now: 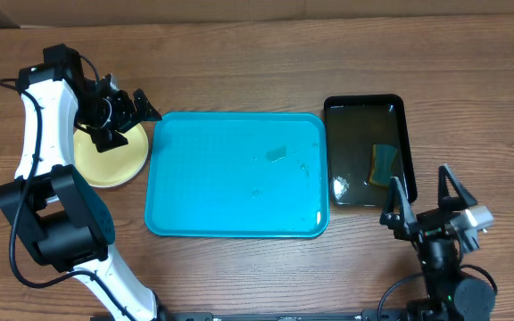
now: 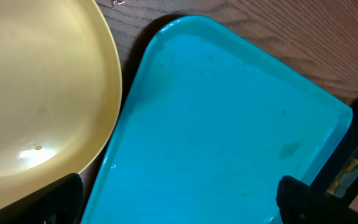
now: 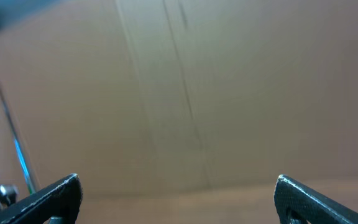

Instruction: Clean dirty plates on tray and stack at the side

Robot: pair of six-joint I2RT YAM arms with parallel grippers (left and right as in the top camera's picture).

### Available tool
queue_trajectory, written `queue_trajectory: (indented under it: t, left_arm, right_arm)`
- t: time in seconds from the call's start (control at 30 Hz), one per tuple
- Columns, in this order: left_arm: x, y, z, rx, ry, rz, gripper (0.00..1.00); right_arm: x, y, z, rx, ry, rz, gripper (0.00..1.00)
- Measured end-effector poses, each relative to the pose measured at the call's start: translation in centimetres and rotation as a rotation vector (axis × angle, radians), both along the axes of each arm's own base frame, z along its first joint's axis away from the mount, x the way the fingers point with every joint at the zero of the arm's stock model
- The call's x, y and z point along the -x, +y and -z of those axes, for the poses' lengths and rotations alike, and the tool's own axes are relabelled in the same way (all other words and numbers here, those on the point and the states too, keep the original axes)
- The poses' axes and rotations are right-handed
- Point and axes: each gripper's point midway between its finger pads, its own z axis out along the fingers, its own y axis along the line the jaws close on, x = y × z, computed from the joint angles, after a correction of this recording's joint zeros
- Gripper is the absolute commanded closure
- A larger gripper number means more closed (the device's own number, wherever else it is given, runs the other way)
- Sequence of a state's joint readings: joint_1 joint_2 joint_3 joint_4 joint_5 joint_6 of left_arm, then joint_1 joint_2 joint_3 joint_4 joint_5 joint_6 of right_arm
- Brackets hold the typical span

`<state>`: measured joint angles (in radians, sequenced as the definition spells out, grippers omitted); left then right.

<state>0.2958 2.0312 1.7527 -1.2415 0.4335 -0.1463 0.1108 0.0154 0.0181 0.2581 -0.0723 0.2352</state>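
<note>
Left end effector (image 2: 179, 198) hangs over the left edge of the tray (image 1: 235, 174), and from my seat its two fingers read as spread wide with nothing held between them. Its wrist view looks down on the tray's far-left corner and on the round plate (image 1: 110, 159) next to it. That plate is a pale yellow-green and sits on the surface (image 1: 257, 62) just left of the tray, its rim close to the tray's edge; I cannot tell whether they touch. I also cannot tell whether other plates lie under it. The arm's black wrist covers the plate's upper part in the overhead view.

On the tray I see a few wet spots and, in the left wrist view, a faint brownish mark toward its far end.

Right of the tray, just beside it, stands a black basin (image 1: 364, 107) with a sponge (image 1: 383, 166) lying in murky water.

Right end effector (image 3: 179, 194) is off the tray's right side, near the basin's lower right corner, fingers wide apart and gripping nothing; its camera shows only a blurred tan background
</note>
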Motion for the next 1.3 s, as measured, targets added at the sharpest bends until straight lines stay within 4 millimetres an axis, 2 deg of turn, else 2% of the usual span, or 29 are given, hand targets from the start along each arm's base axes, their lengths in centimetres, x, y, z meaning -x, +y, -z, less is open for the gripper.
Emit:
queue_trajectory:
  t: [0.1, 0.17, 0.27, 0.33, 0.83, 1.3]
  left_arm:
    - [0.0, 0.0, 0.0, 0.0, 0.0, 0.0, 0.0]
    - [0.0, 0.0, 0.0, 0.0, 0.0, 0.0, 0.0]
    - [0.0, 0.0, 0.0, 0.0, 0.0, 0.0, 0.0]
    - [0.0, 0.0, 0.0, 0.0, 0.0, 0.0, 0.0]
    - [0.0, 0.0, 0.0, 0.0, 0.0, 0.0, 0.0]
    - [0.0, 0.0, 0.0, 0.0, 0.0, 0.0, 0.0]
  right_arm:
    - [-0.4, -0.2, 1.2, 0.003, 0.051, 0.011, 0.0]
    - [-0.9, -0.4, 3.2, 0.008, 0.135, 0.028, 0.0]
    - [-1.4, -0.9, 7.2, 0.025, 0.3, 0.059, 0.0]
    - [-1.4, -1.1, 8.3, 0.041, 0.34, 0.073, 0.0]
    - [-1.4, -1.0, 8.4, 0.258, 0.303, 0.1, 0.0]
    - [-1.4, -1.0, 8.3, 0.299, 0.295, 0.106, 0.0]
